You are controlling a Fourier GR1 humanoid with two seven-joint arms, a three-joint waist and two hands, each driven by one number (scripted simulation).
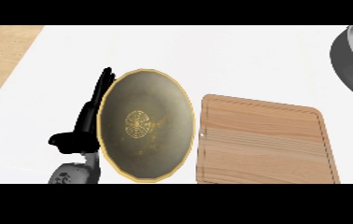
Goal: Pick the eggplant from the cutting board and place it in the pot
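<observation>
Head view: cutting board (pixel 265 143) on the desk (pixel 207 55) carries no eggplant, and none shows anywhere. The plate (pixel 148 97) sits just left of the board with nothing in it. Left hand (pixel 86 120) rests by the plate's left rim, fingers straight. Right hand is out of view. Step is probably the carry; the next move needs the eggplant over the pot's opening.

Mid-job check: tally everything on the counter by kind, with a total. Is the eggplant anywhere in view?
Plate: 1
Cutting board: 1
Grey vessel, cut off at the upper right edge: 1
Eggplant: 0 in view
Total: 3 things
Left hand: 1, open, resting beside the plate's left rim.
</observation>
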